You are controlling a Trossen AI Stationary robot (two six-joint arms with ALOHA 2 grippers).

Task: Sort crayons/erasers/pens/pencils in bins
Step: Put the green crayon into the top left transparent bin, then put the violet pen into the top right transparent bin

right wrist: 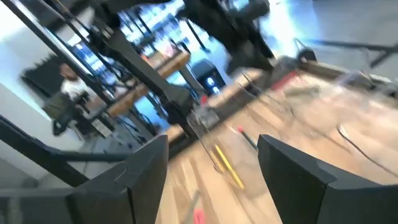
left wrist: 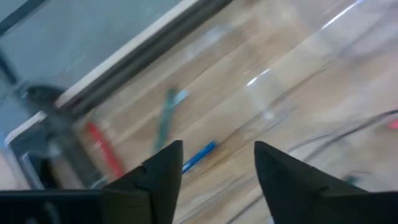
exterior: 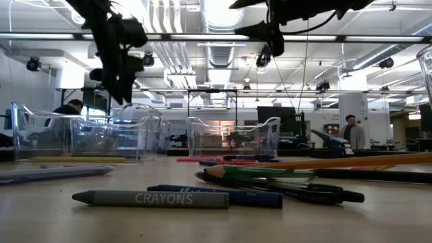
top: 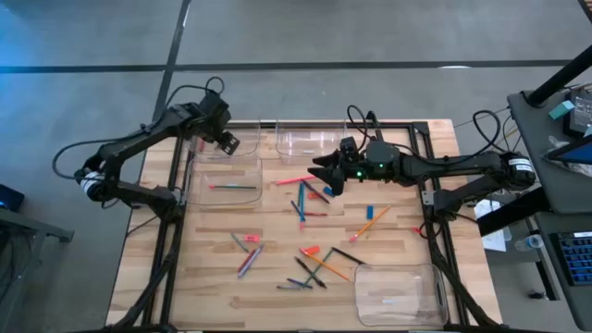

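My left gripper [top: 225,141] [left wrist: 217,149] is open and empty, held above the two clear bins at the table's far left [top: 225,176]. The nearer of these bins holds thin sticks [top: 231,187]; the left wrist view shows a green stick [left wrist: 166,115] and a blue stick [left wrist: 200,155] lying flat below the fingers. My right gripper [top: 324,173] [right wrist: 211,143] is open and empty, above the table's middle beside a pink stick [top: 294,179] and blue sticks [top: 301,199]. A small blue eraser [top: 370,211] and a red-orange eraser [top: 310,250] lie on the table.
A third clear bin [top: 310,141] stands at the far middle and a fourth [top: 398,291] at the near right. Pencils, dark pens and crayons [top: 314,268] lie scattered over the table's middle and near part. A grey crayon [exterior: 152,198] lies close to the low camera.
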